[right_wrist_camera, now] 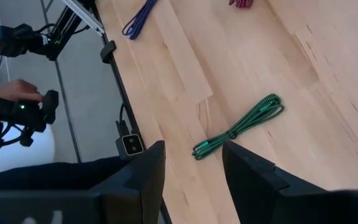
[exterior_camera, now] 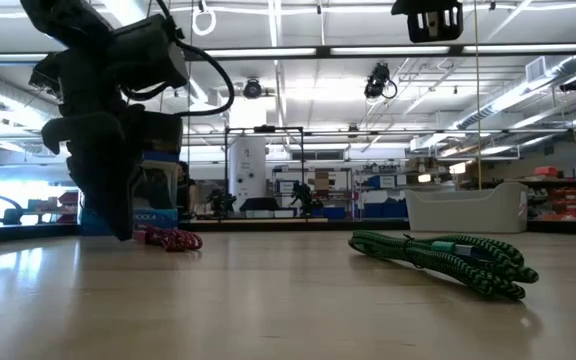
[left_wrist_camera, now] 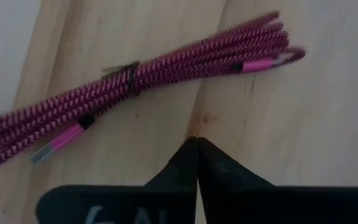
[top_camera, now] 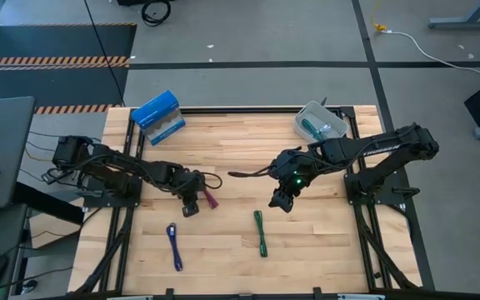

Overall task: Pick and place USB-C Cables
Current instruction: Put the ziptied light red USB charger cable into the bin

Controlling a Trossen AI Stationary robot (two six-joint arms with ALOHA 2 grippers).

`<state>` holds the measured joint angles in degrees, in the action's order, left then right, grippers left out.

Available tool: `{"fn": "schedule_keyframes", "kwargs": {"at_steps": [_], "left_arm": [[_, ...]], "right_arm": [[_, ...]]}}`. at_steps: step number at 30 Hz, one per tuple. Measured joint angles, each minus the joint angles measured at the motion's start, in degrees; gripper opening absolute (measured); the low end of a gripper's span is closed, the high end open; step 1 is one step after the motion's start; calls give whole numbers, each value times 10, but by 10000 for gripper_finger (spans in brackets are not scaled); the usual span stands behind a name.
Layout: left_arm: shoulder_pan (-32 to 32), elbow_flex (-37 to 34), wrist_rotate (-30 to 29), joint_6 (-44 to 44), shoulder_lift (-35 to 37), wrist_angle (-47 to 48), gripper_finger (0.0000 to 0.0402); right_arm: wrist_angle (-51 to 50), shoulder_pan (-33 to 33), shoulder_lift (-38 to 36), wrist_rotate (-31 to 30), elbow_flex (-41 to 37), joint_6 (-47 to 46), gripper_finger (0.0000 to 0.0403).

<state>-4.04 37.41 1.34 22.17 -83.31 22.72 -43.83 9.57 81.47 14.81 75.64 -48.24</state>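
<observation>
The maroon cable bundle [left_wrist_camera: 135,78] lies flat on the wood, just ahead of my left gripper [left_wrist_camera: 196,144], whose fingers are shut and clear of it. In the high view the left gripper [top_camera: 192,206] sits beside the maroon bundle [top_camera: 210,198]. My right gripper [top_camera: 282,200] hovers open, up from the green bundle [top_camera: 260,232], which shows beyond its fingers [right_wrist_camera: 238,127]. The purple-blue bundle [top_camera: 174,247] lies near the table's near-left. A teal bundle [top_camera: 313,126] rests inside the clear tray [top_camera: 333,118]. The grey and light blue bundles do not show.
The blue box [top_camera: 158,117] stands at the far-left edge and the tray at the far-right corner. Bare wood lies between the arms and along the near edge. A person's hand [right_wrist_camera: 14,90] on control gear shows off the table in the right wrist view.
</observation>
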Motion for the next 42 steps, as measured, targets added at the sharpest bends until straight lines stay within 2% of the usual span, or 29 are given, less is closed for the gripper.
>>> {"fn": "schedule_keyframes", "kwargs": {"at_steps": [5, 7, 10, 17, 20, 23, 32, 42], "left_arm": [[4, 44, -5, 5, 5, 1, 25], [12, 60, -18, 44, 5, -1, 35], [30, 67, -33, 172, 0, 2, 56], [30, 67, -35, 562, 0, 70, 111], [14, 67, -38, 677, 0, 64, 138], [-2, 67, -57, 754, 0, 64, 166], [-10, 67, -94, 849, 0, 67, 222], [-10, 67, -100, 915, -33, 63, 218]], "right_arm": [[0, 0, 0, 0, 0, 0, 166], [0, -2, 0, -2, 0, 0, 166], [0, -11, 0, -3, 0, 0, 166], [-3, -45, 0, -3, 0, 4, 166], [-11, -60, 0, -1, 0, 19, 166], [-24, -78, 0, 6, 0, 45, 166], [-44, -142, 0, 50, 0, 123, 166], [-46, -182, 0, 70, 0, 153, 166]]}}
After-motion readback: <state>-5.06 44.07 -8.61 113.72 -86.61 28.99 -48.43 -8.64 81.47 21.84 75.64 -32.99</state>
